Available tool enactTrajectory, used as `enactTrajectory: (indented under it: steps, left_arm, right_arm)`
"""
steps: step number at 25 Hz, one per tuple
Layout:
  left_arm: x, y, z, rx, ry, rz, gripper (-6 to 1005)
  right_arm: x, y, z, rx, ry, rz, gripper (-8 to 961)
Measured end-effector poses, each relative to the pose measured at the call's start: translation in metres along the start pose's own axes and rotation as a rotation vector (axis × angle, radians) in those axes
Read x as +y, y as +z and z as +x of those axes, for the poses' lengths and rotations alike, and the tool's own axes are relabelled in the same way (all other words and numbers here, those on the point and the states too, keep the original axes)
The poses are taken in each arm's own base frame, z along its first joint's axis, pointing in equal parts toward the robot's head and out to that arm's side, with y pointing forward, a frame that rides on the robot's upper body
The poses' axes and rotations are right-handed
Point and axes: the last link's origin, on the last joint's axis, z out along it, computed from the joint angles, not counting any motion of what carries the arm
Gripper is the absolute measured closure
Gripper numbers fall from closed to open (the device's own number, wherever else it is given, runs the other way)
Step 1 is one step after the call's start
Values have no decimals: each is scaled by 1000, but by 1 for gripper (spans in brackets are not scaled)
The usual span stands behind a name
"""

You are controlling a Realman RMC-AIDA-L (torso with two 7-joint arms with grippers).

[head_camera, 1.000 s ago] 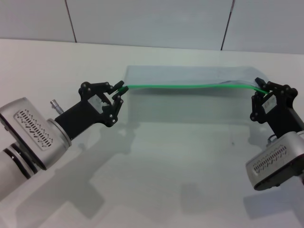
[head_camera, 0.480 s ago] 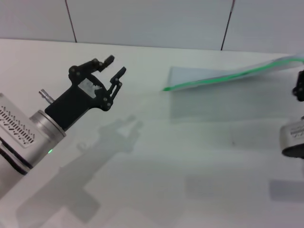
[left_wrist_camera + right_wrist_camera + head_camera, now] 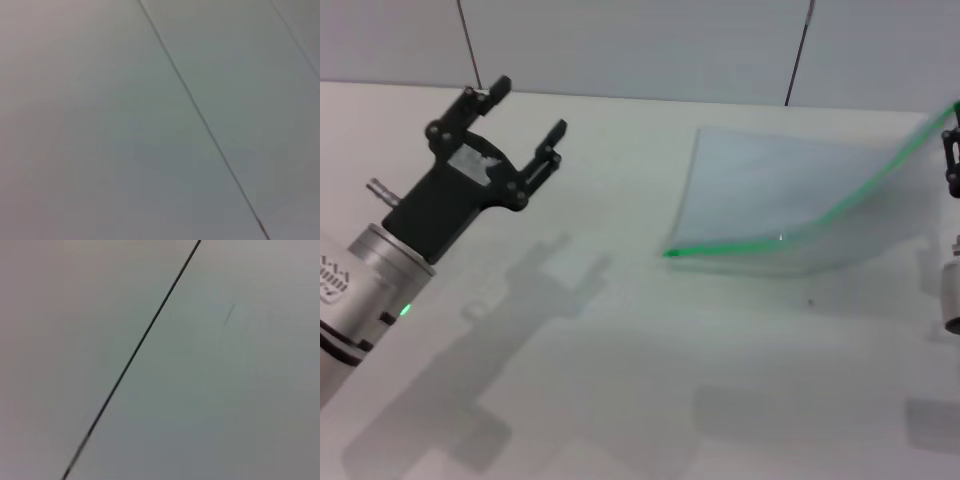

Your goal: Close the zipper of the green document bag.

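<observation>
The green document bag (image 3: 770, 190), a translucent pale pouch, is lifted at its right end, while its left corner rests on the white table (image 3: 620, 380). Its zipper (image 3: 800, 229) is a bright green strip that runs from that low left corner up to the head view's right edge. There my right gripper (image 3: 951, 150) is only partly in view and is letting go of the strip's raised end. The slider cannot be made out. My left gripper (image 3: 529, 107) hangs open and empty above the table at the left, well apart from the bag. Neither wrist view shows the bag or any fingers.
A pale panelled wall (image 3: 640, 45) with dark seams stands behind the table. The wrist views show only plain panels, each crossed by a dark seam (image 3: 200, 115) (image 3: 135, 352).
My left gripper has let go of the bag's left end, opened, and drawn back up and to the left. The right gripper has pulled the bag to the right and raised that end.
</observation>
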Motion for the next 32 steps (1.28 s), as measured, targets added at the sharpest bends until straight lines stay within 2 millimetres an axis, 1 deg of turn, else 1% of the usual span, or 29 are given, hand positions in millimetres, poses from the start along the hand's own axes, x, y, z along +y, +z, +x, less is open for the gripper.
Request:
enactTrajectory:
  steps: [1,5,8,10,11,13,17,23,32]
  left_arm:
    - [-1,0,0,2,-5,6,308]
    - [-9,-4,4,30,-67,68,308]
    - [-17,-9,5,48,-120,120,307]
    - [-23,-12,6,57,-153,167,307]
    - [-23,-12,6,57,-153,167,307]
    - [-35,-18,5,63,-193,264,308]
    - [-40,-22,4,66,-215,302,310]
    - [-44,-24,4,74,-254,333,314]
    - [-45,-22,3,71,-257,332,316]
  right_arm:
    - [-1,-1,-1,-12,16,7,454]
    - [-9,-6,-5,-55,110,53,291]
    - [-12,-7,-7,-85,216,47,172]
    - [-14,-7,-7,-110,295,27,128]
    - [-15,-6,-7,-121,331,17,105]
    - [-17,-5,-8,-145,404,-9,61]
    - [-20,-3,-9,-178,511,-45,63]
    - [-18,2,-15,-207,535,-61,66]
    - [-27,-1,-19,-254,609,-23,69]
